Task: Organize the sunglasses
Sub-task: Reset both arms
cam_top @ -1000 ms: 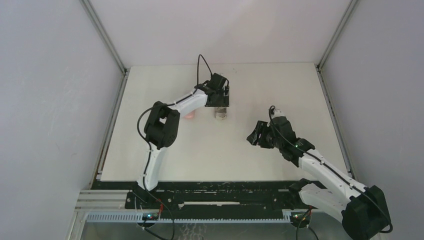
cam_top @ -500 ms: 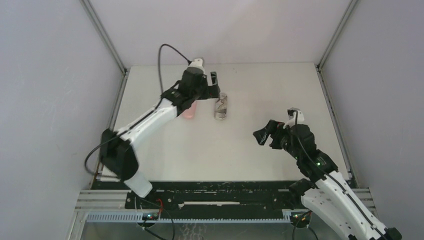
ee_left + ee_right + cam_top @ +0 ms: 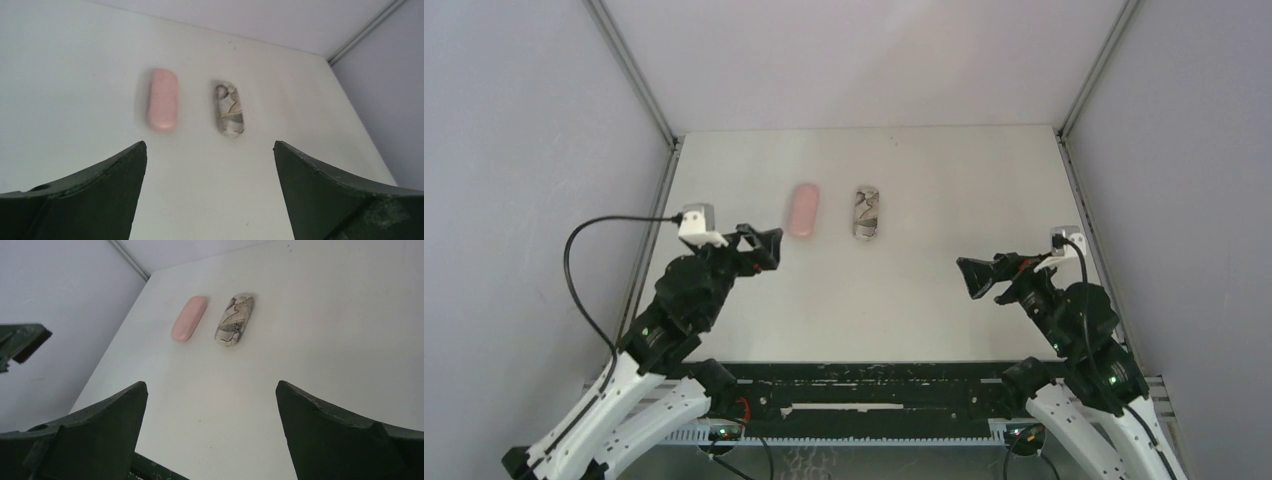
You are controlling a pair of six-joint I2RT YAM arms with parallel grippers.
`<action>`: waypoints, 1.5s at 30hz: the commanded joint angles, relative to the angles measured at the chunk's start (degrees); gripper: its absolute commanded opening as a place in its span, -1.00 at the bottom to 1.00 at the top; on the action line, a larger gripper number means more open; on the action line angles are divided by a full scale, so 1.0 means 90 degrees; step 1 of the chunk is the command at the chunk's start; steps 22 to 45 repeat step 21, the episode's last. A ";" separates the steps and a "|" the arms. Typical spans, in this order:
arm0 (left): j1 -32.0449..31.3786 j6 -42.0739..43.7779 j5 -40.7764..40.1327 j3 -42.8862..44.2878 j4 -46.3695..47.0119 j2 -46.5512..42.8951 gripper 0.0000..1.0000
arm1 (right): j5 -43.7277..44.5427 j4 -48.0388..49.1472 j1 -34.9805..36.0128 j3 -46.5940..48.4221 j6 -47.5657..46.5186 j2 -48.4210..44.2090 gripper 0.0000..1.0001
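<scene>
No sunglasses show in any view. A pink case (image 3: 803, 210) (image 3: 162, 100) (image 3: 189, 318) and a grey-patterned case (image 3: 867, 212) (image 3: 229, 109) (image 3: 234, 320) lie shut, side by side and a little apart, on the far middle of the table. My left gripper (image 3: 762, 247) (image 3: 209, 145) hangs open and empty above the table's left side, nearer than the pink case. My right gripper (image 3: 972, 275) (image 3: 211, 384) hangs open and empty above the right side, pointing left toward the cases.
The white table (image 3: 944, 190) is walled by grey panels at left, right and back. A black rail (image 3: 864, 375) runs along the near edge between the arm bases.
The left arm pulled back from over the two cases toward the near left. The right arm drew back to the near right. Both grippers opened wider.
</scene>
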 commanded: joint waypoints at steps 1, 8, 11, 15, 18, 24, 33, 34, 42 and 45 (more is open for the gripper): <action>0.0015 -0.0354 -0.0855 -0.0800 -0.1085 -0.0993 0.99 | 0.0739 -0.0042 0.0001 -0.0307 -0.0165 -0.0593 1.00; 0.0015 -0.0960 -0.1062 -0.1736 -0.1432 -0.2286 0.99 | 0.0811 0.0208 0.0004 -0.1060 0.0151 -0.1350 1.00; 0.0015 -0.1082 -0.1190 -0.1873 -0.1645 -0.2440 0.99 | 0.0835 0.0131 -0.0001 -0.1194 0.0084 -0.1386 1.00; 0.0015 -0.1096 -0.1161 -0.2015 -0.1623 -0.2652 0.99 | 0.0916 0.0032 0.0006 -0.1336 0.0089 -0.1379 1.00; 0.0015 -0.0999 -0.1193 -0.2064 -0.1531 -0.2730 0.99 | 0.1030 -0.0073 -0.0002 -0.1390 0.0072 -0.1422 1.00; 0.0015 -0.0990 -0.1185 -0.2015 -0.1491 -0.2717 0.99 | 0.1116 -0.0030 -0.0002 -0.1428 0.0083 -0.1453 1.00; 0.0015 -0.0990 -0.1185 -0.2015 -0.1491 -0.2717 0.99 | 0.1116 -0.0030 -0.0002 -0.1428 0.0083 -0.1453 1.00; 0.0015 -0.0990 -0.1185 -0.2015 -0.1491 -0.2717 0.99 | 0.1116 -0.0030 -0.0002 -0.1428 0.0083 -0.1453 1.00; 0.0015 -0.0990 -0.1185 -0.2015 -0.1491 -0.2717 0.99 | 0.1116 -0.0030 -0.0002 -0.1428 0.0083 -0.1453 1.00; 0.0015 -0.0990 -0.1185 -0.2015 -0.1491 -0.2717 0.99 | 0.1116 -0.0030 -0.0002 -0.1428 0.0083 -0.1453 1.00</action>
